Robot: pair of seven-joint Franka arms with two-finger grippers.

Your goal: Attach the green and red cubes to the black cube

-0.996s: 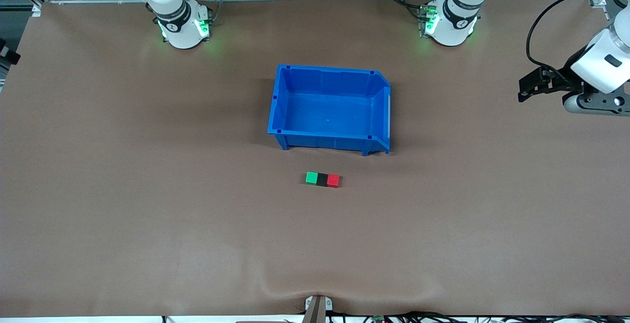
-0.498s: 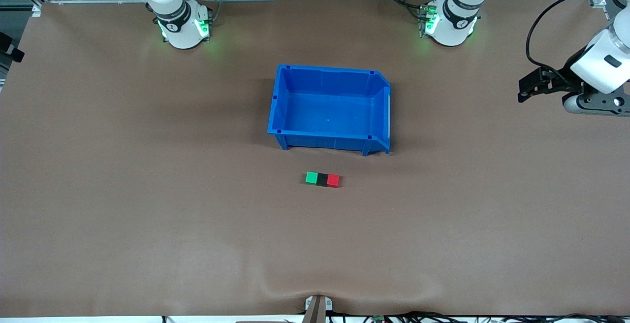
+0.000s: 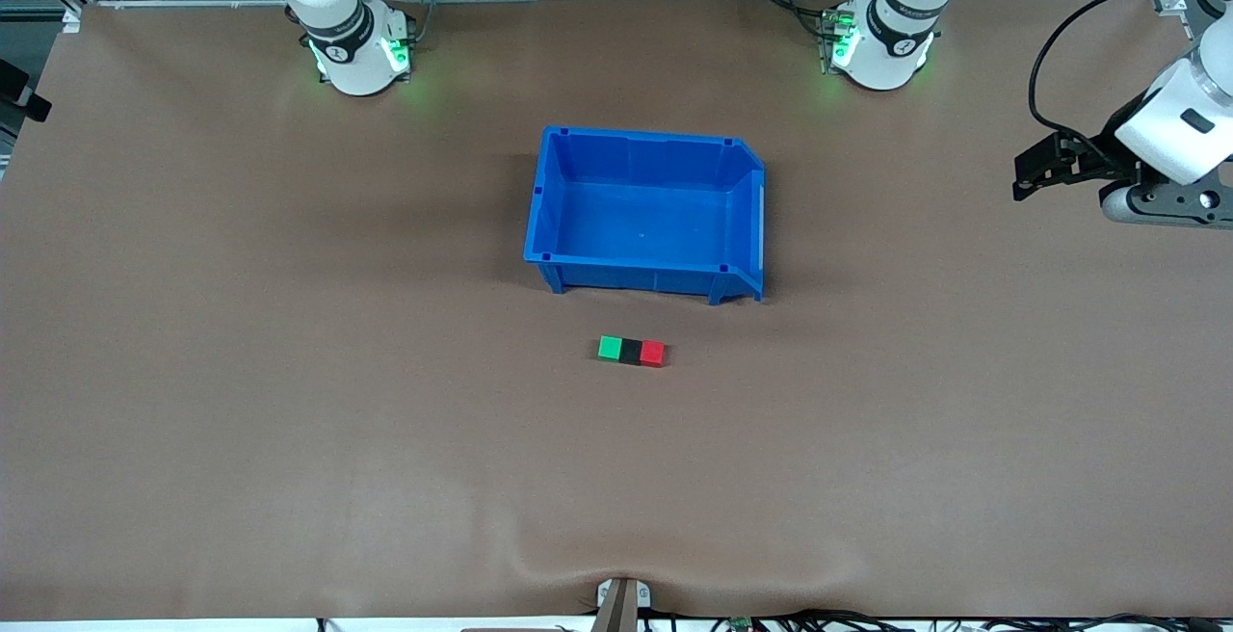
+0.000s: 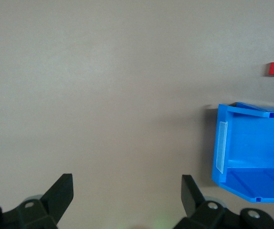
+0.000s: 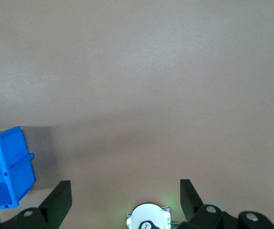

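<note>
Cubes joined: green cube (image 3: 609,348) and red cube (image 3: 652,353) flank black cube (image 3: 630,351), touching; left claw (image 4: 127,191) and right claw (image 5: 125,193) released, parked aloft; nothing apparently remains.

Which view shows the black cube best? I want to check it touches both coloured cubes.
The front view: the black cube sits in a row between the green cube and red cube, touching both. The left wrist view catches only the red cube, the right wrist view only a green sliver.

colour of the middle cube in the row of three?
Black, between the green cube and the red cube. Clearest in the front view.
</note>
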